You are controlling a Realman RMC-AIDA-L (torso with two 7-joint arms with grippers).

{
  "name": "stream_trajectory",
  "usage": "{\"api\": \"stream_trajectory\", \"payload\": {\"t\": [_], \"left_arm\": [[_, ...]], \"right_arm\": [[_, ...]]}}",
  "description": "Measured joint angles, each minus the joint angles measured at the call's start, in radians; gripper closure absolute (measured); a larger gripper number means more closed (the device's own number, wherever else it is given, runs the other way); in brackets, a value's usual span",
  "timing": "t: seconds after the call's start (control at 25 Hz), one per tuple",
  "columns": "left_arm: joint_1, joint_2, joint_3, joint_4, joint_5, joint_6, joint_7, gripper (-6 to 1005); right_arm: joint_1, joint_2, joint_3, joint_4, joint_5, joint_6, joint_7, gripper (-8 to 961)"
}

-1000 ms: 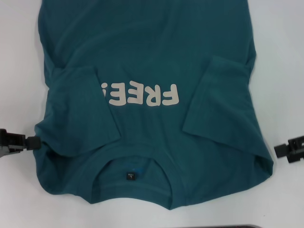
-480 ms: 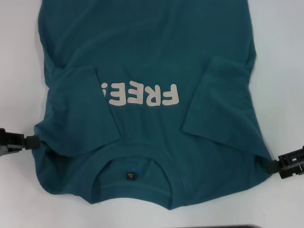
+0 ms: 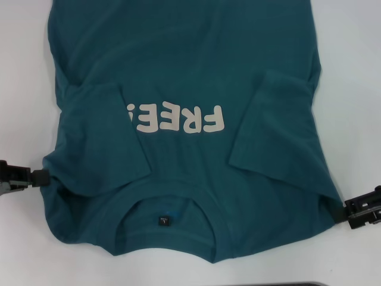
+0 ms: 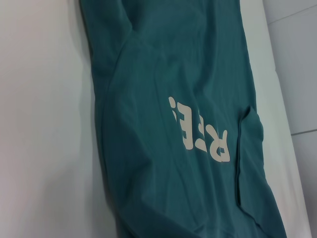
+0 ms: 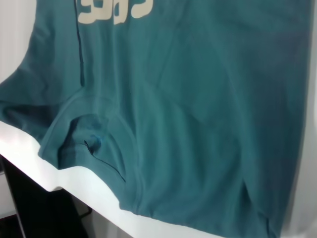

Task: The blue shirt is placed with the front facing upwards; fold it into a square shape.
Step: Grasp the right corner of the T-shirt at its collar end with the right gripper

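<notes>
The head camera looks steeply down on the blue shirt (image 3: 190, 119) from fairly near. Both wrist cameras skim low and close from opposite shoulder edges, all sharing the chest lettering (image 3: 178, 119).

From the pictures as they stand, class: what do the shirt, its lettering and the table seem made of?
Blue shirt: soft matte knit, probably cotton; it creases and drapes limply. Lettering: flat off-white print, perhaps rubbery ink. Table: smooth white, faintly glossy surface, possibly laminate.
</notes>
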Motion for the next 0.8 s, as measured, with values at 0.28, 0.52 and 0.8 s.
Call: {"api": "stream_trajectory", "payload": {"t": [0.28, 0.52, 0.8], "left_arm": [[-0.001, 0.000, 0.000, 0.000, 0.000, 0.000, 0.000, 984], [-0.002, 0.000, 0.000, 0.000, 0.000, -0.001, 0.000, 983], [-0.002, 0.001, 0.000, 0.000, 0.000, -0.002, 0.000, 983]], "right_arm": [[0.005, 0.013, -0.008, 0.001, -0.022, 0.022, 0.001, 90], [0.005, 0.016, -0.004, 0.003, -0.022, 0.031, 0.005, 91], [0.008, 0.022, -0.010, 0.018, -0.022, 0.045, 0.017, 92]]}}
